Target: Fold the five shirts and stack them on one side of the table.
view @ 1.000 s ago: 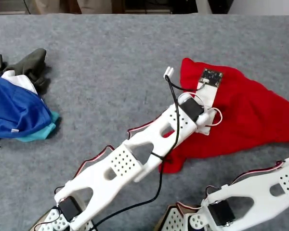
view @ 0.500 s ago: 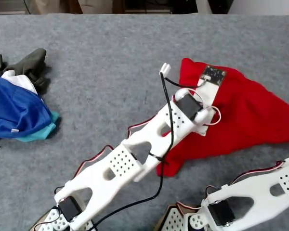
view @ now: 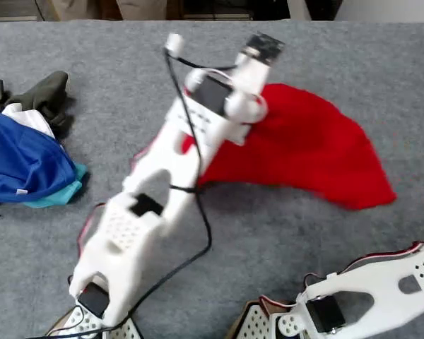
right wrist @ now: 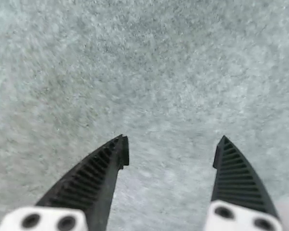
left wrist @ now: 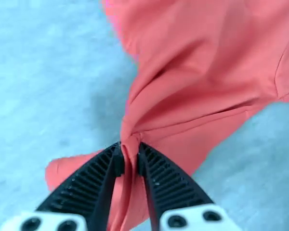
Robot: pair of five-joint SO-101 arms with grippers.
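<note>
Left wrist view: left claw (left wrist: pixel 129 147) clamps red shirt (left wrist: pixel 207 72) edge; right wrist view: right claw (right wrist: pixel 174 139) gapes over grey table (right wrist: pixel 135 57).

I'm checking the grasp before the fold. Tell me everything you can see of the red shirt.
The red shirt is plain, thin-looking cloth, unfolded, spread in a creased fan on the grey table. One bunched edge is pinched in the left gripper, jaws shut on it, and folds radiate from that point.

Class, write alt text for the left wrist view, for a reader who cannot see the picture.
The left end effector, its black ridged jaws shut, pinches a gathered fold of the red shirt. The cloth spreads away from the grip in creases over the grey table.
</note>
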